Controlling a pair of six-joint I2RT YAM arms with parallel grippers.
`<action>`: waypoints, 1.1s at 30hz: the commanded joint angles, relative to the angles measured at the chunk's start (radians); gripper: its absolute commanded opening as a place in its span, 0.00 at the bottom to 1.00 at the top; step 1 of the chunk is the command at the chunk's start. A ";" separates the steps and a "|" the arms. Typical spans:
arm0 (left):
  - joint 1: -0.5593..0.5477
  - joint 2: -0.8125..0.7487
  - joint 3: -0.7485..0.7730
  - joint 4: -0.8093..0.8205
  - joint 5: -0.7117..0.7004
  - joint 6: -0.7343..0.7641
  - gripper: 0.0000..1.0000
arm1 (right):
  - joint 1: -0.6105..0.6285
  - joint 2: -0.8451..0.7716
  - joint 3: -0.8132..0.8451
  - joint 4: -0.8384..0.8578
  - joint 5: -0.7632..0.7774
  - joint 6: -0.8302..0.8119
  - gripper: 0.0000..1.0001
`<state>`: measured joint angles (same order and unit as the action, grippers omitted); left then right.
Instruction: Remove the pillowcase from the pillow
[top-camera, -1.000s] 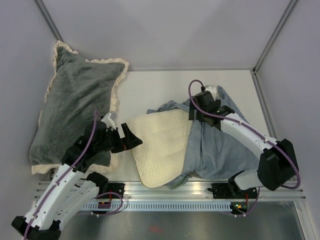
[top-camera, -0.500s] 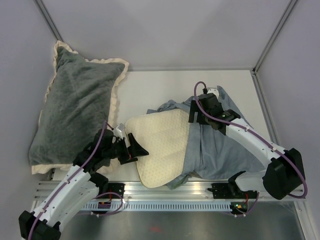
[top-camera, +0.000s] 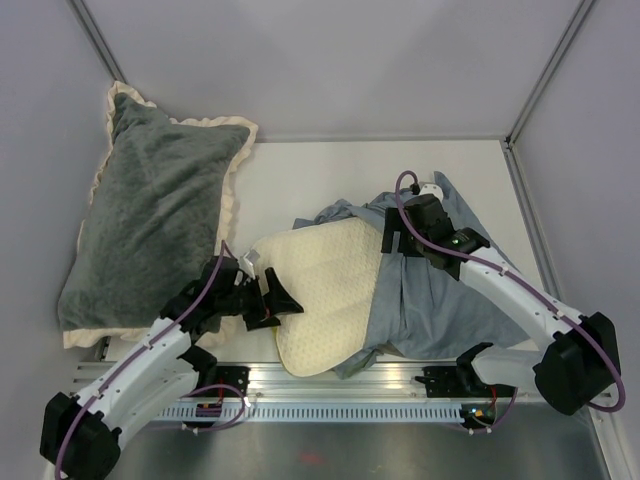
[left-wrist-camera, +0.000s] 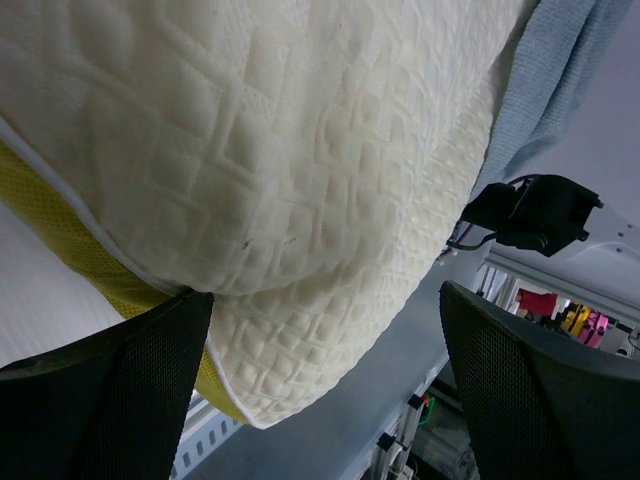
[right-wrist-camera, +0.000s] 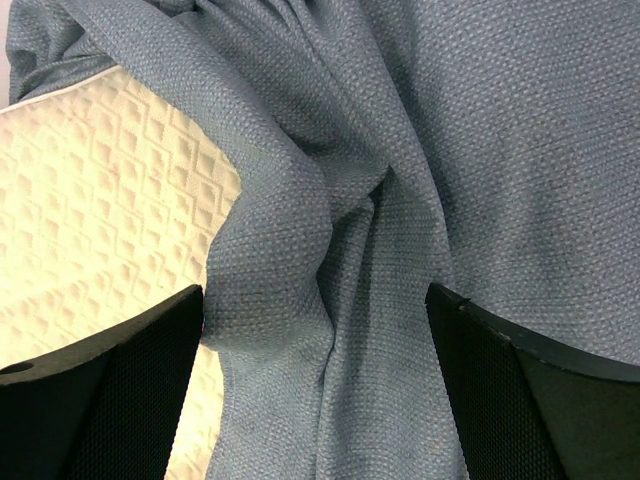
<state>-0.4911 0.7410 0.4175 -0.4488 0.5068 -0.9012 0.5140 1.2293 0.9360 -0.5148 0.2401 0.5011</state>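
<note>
The cream quilted pillow (top-camera: 320, 285) lies in the middle of the table, its left half bare and its right half still inside the grey-blue pillowcase (top-camera: 440, 300). My left gripper (top-camera: 285, 303) is open at the pillow's near-left edge. In the left wrist view the pillow (left-wrist-camera: 280, 150) and its yellow-green band (left-wrist-camera: 80, 260) fill much of the frame, and the pillow's corner sits between the spread jaws of that gripper (left-wrist-camera: 320, 400). My right gripper (top-camera: 393, 240) is open over the bunched mouth of the pillowcase (right-wrist-camera: 400, 200), next to the bare pillow (right-wrist-camera: 90, 200); the gripper (right-wrist-camera: 320, 390) holds nothing.
A large dark grey plush pillow (top-camera: 150, 210) with a cream ruffle lies at the left, against the wall. An aluminium rail (top-camera: 330, 385) runs along the near edge. Walls close in the back and both sides.
My left gripper has moved right and nearer, up to the pillow's near-left edge. My right gripper has shifted slightly nearer over the pillowcase's mouth.
</note>
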 joint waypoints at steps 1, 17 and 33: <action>-0.026 0.040 -0.035 0.059 0.009 -0.015 1.00 | -0.002 -0.030 0.001 0.004 -0.013 -0.003 0.98; -0.033 0.138 -0.039 0.140 -0.065 0.059 0.10 | 0.011 -0.005 0.017 -0.031 -0.096 0.010 0.98; -0.032 0.103 0.415 -0.166 -0.304 0.274 0.02 | 0.138 -0.062 -0.103 -0.235 -0.168 0.079 0.98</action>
<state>-0.5251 0.8883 0.7502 -0.5720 0.2939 -0.7021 0.6399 1.1782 0.8589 -0.6971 0.0818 0.5514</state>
